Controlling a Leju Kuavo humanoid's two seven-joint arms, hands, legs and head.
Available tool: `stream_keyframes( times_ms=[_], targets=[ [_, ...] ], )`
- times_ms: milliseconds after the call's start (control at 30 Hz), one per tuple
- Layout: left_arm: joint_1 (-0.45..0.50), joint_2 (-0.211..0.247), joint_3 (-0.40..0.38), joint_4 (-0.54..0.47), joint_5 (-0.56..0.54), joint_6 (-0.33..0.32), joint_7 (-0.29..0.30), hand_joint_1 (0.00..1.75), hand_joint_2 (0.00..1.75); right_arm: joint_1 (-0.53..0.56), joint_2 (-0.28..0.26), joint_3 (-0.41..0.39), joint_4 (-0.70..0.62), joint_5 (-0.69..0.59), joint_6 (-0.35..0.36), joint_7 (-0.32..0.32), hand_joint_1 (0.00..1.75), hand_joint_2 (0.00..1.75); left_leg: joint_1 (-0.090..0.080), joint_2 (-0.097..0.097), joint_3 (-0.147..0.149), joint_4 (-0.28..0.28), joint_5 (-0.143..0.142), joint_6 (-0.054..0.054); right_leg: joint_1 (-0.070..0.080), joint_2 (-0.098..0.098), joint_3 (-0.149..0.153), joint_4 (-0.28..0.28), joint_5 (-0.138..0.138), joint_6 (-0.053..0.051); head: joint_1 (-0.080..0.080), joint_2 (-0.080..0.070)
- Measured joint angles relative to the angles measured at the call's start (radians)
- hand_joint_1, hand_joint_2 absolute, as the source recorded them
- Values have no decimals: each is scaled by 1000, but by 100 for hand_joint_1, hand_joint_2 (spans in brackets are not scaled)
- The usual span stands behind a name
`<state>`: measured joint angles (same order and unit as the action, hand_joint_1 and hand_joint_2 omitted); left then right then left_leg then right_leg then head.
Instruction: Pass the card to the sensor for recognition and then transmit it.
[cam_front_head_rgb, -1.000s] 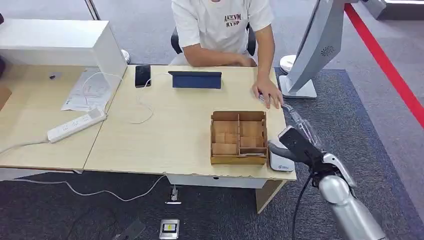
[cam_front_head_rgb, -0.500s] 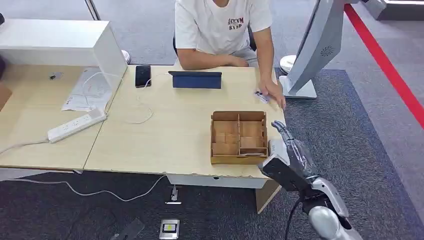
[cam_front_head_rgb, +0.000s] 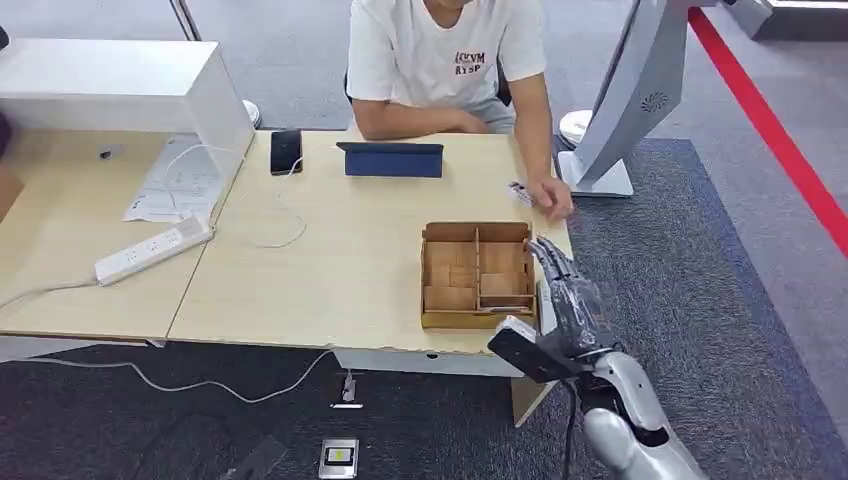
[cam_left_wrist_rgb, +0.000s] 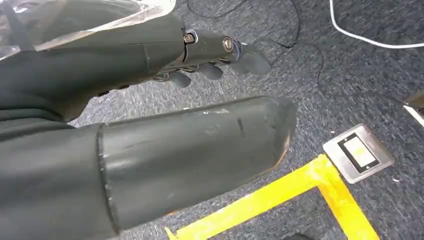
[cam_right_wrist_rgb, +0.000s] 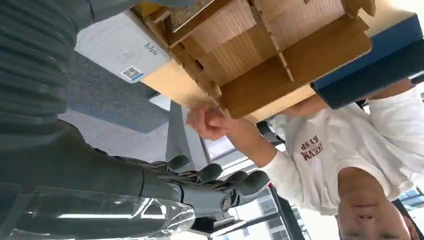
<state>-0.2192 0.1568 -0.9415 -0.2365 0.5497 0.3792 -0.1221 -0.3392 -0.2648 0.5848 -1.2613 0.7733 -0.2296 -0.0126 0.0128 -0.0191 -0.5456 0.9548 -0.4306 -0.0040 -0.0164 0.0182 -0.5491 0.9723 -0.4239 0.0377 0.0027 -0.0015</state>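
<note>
The right robot hand (cam_front_head_rgb: 565, 290) is open with nothing in it, fingers stretched out and slightly apart, pointing away from the robot along the right side of the wooden box (cam_front_head_rgb: 477, 275). It hovers right over the white sensor pad (cam_right_wrist_rgb: 122, 47) at the table (cam_front_head_rgb: 330, 270) corner, so in the head view the pad is mostly hidden under the palm. The silver forearm comes up from the bottom right, with the wrist's black block sticking out toward the table edge. The left robot hand (cam_left_wrist_rgb: 210, 55) hangs down over the carpet, also holding nothing, fingers loosely extended beside the thick thumb, with one silver floor box (cam_left_wrist_rgb: 357, 152) and yellow tape (cam_left_wrist_rgb: 280, 192) below it. One card (cam_front_head_rgb: 520, 193) lies on the table at the far right edge, right at the fingertips of the person's hand (cam_front_head_rgb: 552, 195), well apart from the robot hand. Rest of the count: one box with several compartments, one person in a white T-shirt seated across, one blue tablet case (cam_front_head_rgb: 391, 159), one black phone (cam_front_head_rgb: 285, 151), one white power strip (cam_front_head_rgb: 153, 249).
</note>
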Motion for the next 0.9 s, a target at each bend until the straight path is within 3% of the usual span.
stream_keyframes(
  times_ms=[367, 900],
  targets=[
    [10, 0, 21, 0, 23, -11, 3, 0, 0, -62, 64, 29, 227, 47, -45, 27, 0, 175, 0, -1, 0, 0, 0, 0, 0, 0, 0, 0, 0, 0, 0, 0],
    [11, 0, 40, 0, 15, -14, 10, 0, 0, -112, 106, 42, 387, 53, -82, 7, 0, 175, 0, 0, 0, 0, 0, 0, 0, 0, 0, 0, 0, 0, 0, 0]
  ],
)
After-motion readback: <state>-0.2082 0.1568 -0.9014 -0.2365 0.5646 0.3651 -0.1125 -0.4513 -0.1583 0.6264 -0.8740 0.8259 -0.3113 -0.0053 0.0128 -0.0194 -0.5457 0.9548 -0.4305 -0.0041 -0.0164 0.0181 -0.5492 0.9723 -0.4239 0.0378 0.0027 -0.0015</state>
